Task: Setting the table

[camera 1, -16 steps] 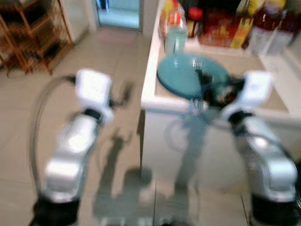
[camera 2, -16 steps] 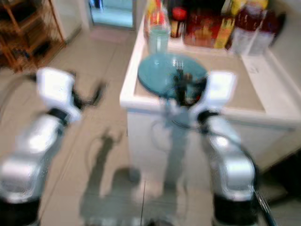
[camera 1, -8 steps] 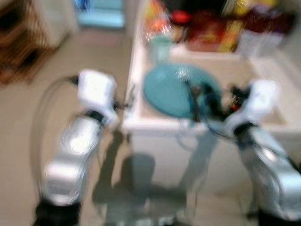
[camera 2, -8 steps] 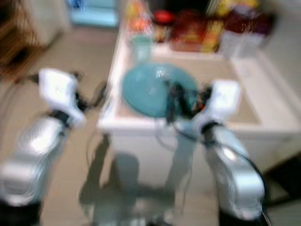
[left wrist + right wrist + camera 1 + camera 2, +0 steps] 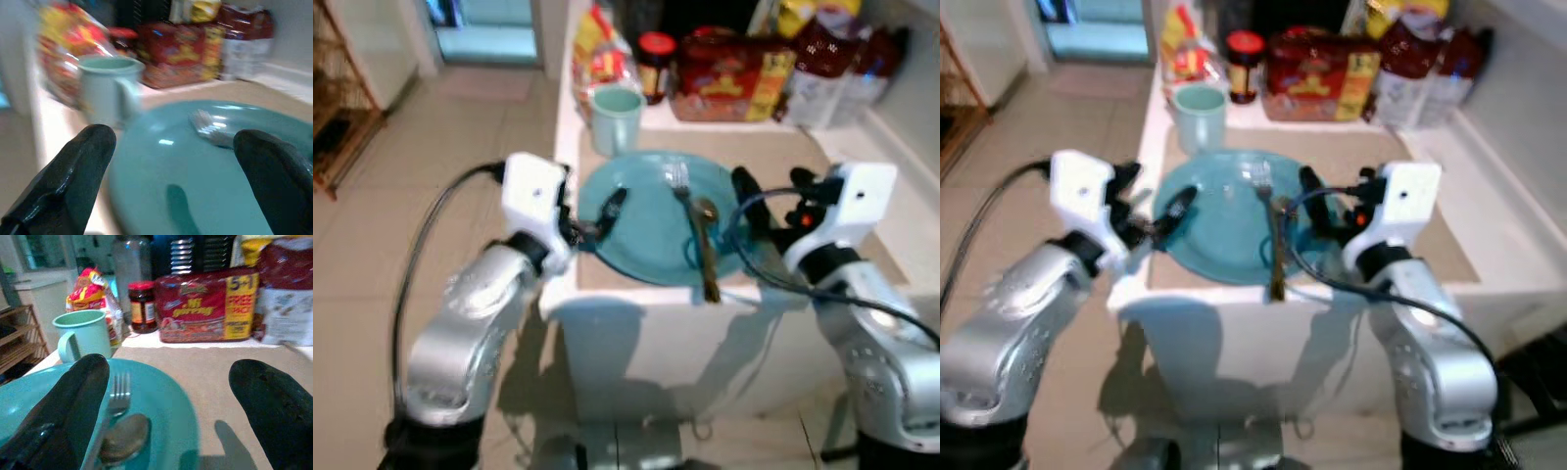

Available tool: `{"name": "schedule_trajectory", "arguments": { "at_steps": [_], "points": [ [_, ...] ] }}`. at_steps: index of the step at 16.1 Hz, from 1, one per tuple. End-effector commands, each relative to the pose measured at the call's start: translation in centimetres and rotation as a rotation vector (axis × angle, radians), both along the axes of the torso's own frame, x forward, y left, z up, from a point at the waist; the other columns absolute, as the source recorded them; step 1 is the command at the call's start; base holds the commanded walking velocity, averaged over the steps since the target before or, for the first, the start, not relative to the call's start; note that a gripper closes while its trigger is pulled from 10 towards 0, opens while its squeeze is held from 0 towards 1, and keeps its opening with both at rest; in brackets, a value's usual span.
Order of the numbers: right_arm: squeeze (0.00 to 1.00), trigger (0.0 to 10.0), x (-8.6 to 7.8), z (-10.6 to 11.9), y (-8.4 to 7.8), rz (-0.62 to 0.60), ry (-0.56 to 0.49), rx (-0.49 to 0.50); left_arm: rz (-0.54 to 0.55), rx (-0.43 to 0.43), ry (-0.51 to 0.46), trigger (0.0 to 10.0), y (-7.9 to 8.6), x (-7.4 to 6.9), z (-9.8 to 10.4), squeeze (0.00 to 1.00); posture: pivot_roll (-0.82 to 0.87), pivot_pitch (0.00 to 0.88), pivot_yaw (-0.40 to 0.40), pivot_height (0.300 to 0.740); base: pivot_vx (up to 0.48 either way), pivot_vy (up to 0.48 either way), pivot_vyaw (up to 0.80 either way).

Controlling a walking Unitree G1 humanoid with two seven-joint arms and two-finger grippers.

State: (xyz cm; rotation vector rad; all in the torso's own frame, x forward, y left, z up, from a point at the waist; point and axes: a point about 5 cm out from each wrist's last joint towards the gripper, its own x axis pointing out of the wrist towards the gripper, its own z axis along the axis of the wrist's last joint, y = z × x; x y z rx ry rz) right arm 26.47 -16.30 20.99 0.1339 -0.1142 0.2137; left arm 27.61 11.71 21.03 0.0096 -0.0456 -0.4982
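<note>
My left gripper [image 5: 607, 211] hangs with fingers spread wide over the near-left rim of the teal plate [image 5: 651, 230]. My right gripper [image 5: 773, 211] is spread wide too, at the plate's right edge. A fork [image 5: 683, 191] and a spoon [image 5: 707, 245] lie side by side on the plate, handles pointing toward me. The plate sits on the white counter [image 5: 857, 176], a pale green mug [image 5: 615, 119] just behind it, food packets [image 5: 720, 78] beyond.
</note>
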Motion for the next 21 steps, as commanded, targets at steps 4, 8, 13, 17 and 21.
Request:
{"name": "schedule_trajectory", "arguments": {
  "at_steps": [4,8,13,17,21],
  "points": [
    [0.0,10.0,0.1,0.9,-0.5,0.021,-0.017,-0.008,0.053,-0.117,0.164,10.0,1.3,1.9,-0.3,1.0,0.06,0.068,-0.058,0.74,0.0,0.0,0.0],
    [0.0,10.0,0.0,1.1,-0.7,0.031,-0.019,-0.015,0.104,-0.285,0.303,10.0,2.0,3.6,0.0,0.0,0.06,0.075,-0.05,0.74,0.0,0.0,0.0],
    [0.0,10.0,-0.2,0.8,-0.5,0.067,0.011,-0.017,0.236,-0.238,0.4,10.0,3.9,4.0,-1.0,0.0,0.06,0.077,-0.048,0.74,0.0,0.0,0.0],
    [0.0,10.0,-0.4,0.5,-0.4,0.093,0.031,-0.024,0.186,-0.306,0.452,10.0,3.2,3.9,-1.0,0.0,0.06,0.079,-0.047,0.74,0.0,0.0,0.0],
    [0.0,10.0,-0.6,0.0,-0.1,0.122,0.062,-0.032,0.147,-0.332,0.502,10.0,2.2,3.7,-1.3,0.0,0.06,0.078,-0.044,0.74,0.0,0.0,0.0]
  ]
}}
